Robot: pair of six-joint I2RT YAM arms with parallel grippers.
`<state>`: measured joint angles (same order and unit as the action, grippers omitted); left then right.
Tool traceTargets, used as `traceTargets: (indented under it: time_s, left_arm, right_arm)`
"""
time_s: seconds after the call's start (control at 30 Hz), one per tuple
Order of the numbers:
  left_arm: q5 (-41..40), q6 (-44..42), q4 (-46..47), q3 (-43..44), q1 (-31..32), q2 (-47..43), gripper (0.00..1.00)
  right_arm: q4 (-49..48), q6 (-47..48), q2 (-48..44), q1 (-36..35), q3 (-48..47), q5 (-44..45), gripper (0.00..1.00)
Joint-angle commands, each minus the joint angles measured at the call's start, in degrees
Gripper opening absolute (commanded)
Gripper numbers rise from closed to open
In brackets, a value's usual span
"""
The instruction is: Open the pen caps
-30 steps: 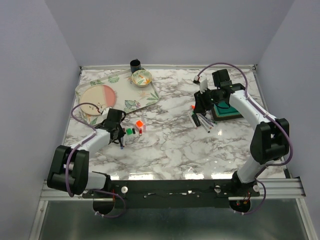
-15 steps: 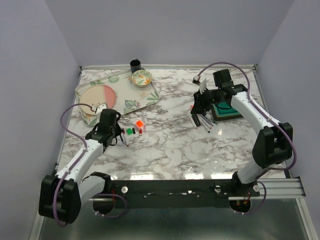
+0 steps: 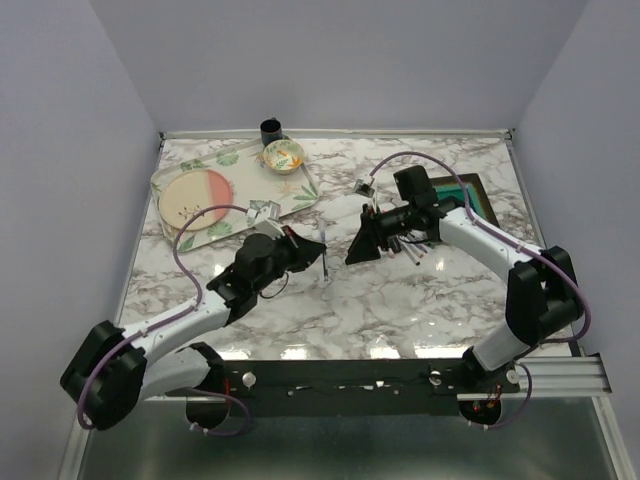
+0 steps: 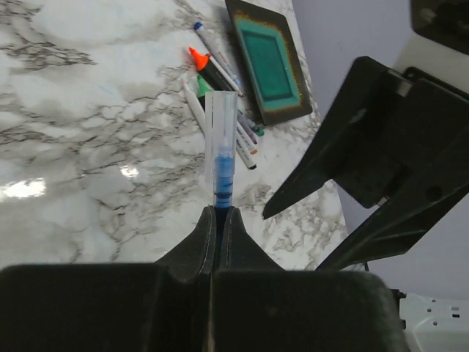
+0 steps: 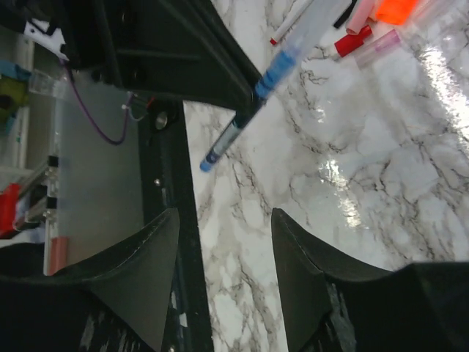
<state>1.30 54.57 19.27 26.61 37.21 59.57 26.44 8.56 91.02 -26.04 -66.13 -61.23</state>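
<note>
A clear pen (image 4: 220,139) with blue ink stands clamped in the closed fingers of the left gripper (image 4: 220,216), held above the table (image 4: 88,147). The right gripper (image 5: 223,216) faces it, jaws spread wide, near the pen but apart. Beyond the left gripper, the other pens (image 4: 220,81) lie beside a green pad (image 4: 267,62).

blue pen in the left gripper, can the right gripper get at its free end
Probably yes. The right gripper is open and faces the pen, which sticks out clear of the left gripper. Nothing seems to lie between them.
</note>
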Motion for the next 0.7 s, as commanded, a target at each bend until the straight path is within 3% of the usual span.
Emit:
traceTargets:
  time_s: [0.0,0.1,0.43,0.5,0.57,0.67]
  left_arm:
    - [-10.3,3.0,12.2,4.1,6.5,6.1,0.0]
    - [-14.7,2.7,11.0,6.5,9.2,8.1,0.0]
    - [-19.2,3.1,10.1,9.2,11.8,10.7,0.0]
    - [-19.2,3.1,10.3,9.5,11.8,10.9,0.0]
    - [-18.1,2.7,11.1,9.6,11.8,11.1,0.0]
    - [-16.9,0.9,11.4,9.9,11.7,10.6,0.02]
  right_arm:
    - [-15.1,-19.0,-1.1,-0.5,4.1,-2.1,0.6]
    - [-18.3,-26.1,-1.6,-0.6,5.8,4.8,0.57]
    - [-23.7,-31.6,-1.6,-0.9,7.9,4.0,0.44]
    - [-24.0,-31.6,-1.4,-1.3,7.9,2.9,0.28]
    - [-23.1,-30.8,-0.9,-1.6,7.4,1.7,0.01]
    - [-17.6,-25.7,0.0,-2.2,4.5,2.3,0.0]
